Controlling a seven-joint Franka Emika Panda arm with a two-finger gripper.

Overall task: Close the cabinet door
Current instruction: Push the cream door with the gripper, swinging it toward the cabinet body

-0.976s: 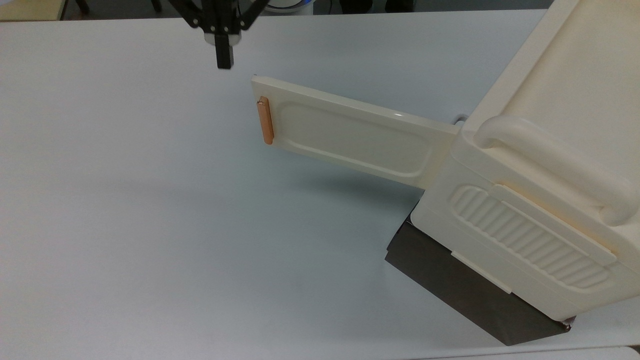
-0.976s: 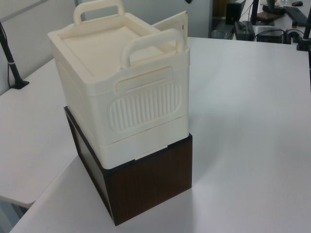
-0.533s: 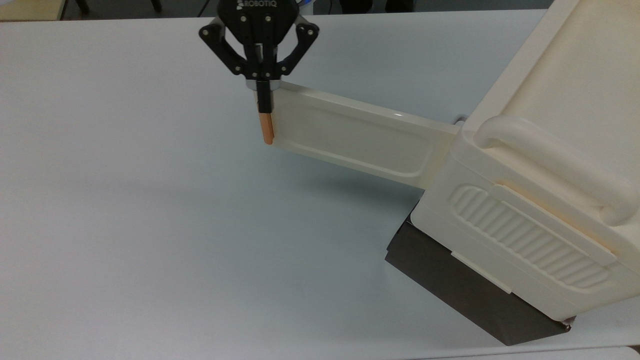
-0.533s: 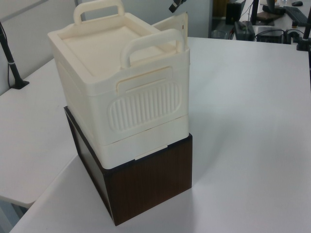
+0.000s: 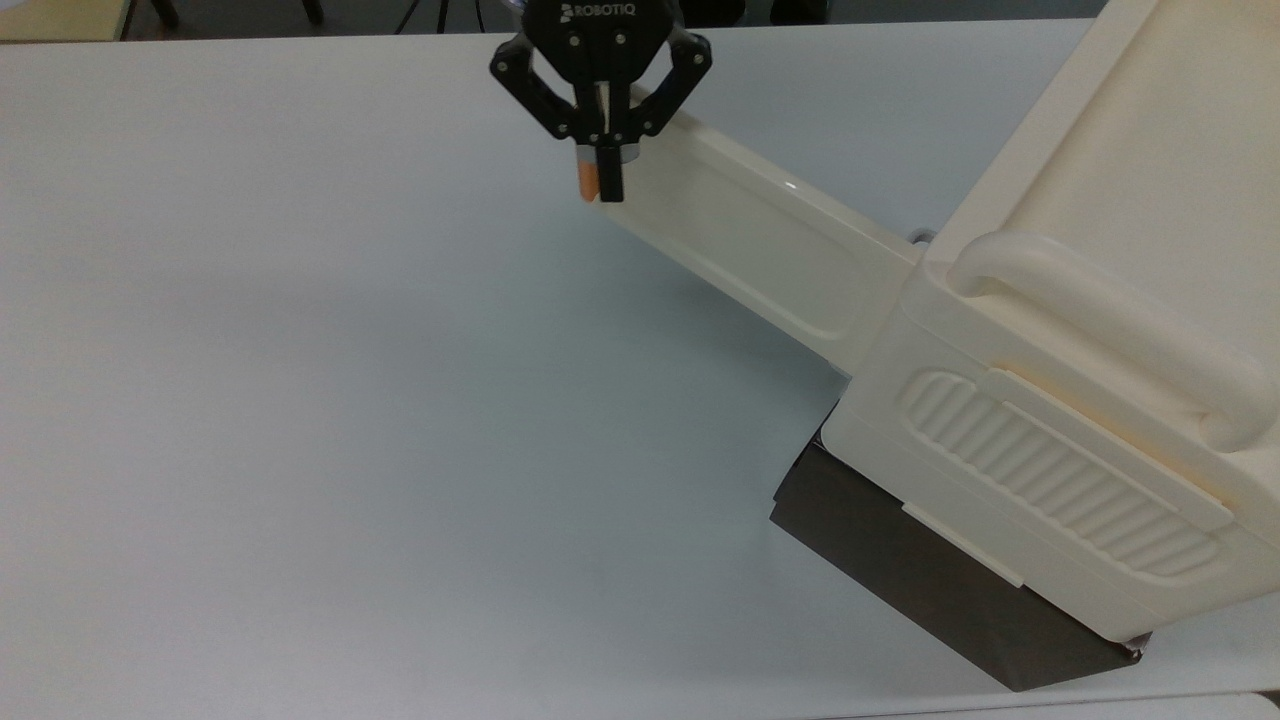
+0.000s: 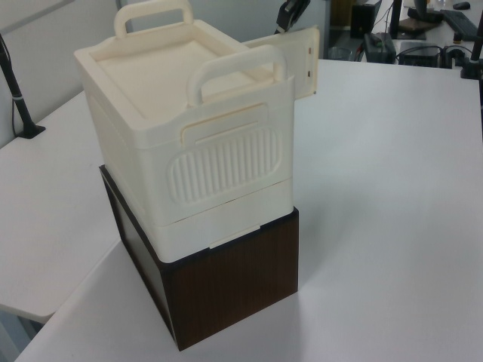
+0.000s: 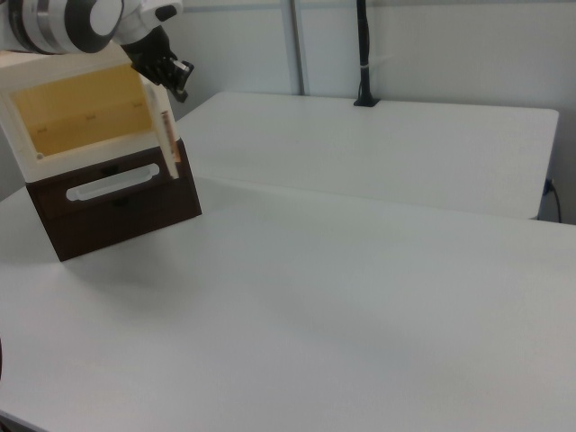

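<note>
The cream cabinet (image 5: 1100, 300) stands on its dark brown base (image 5: 930, 580) at the top view's right. Its cabinet door (image 5: 760, 240) hangs open, reaching up and left toward the table's far edge. The copper-orange handle (image 5: 589, 182) is at the door's free end. My gripper (image 5: 606, 188) is shut, with its fingertips against that free end, right beside the handle. In the left view the door (image 6: 302, 64) sticks out behind the cabinet, below the gripper (image 6: 289, 15). The right view shows the door (image 7: 166, 135) edge-on beside the open yellow interior (image 7: 85, 112).
The white table (image 5: 300, 400) spreads wide to the top view's left. In the right view a second table (image 7: 378, 144) adjoins it, with a black post (image 7: 363, 54) at its far edge. A black clamp (image 6: 19, 98) stands at the left view's left.
The gripper came down to the door's handle end. The door then swung, its free end moving up and right in the top view, and the gripper went with it.
</note>
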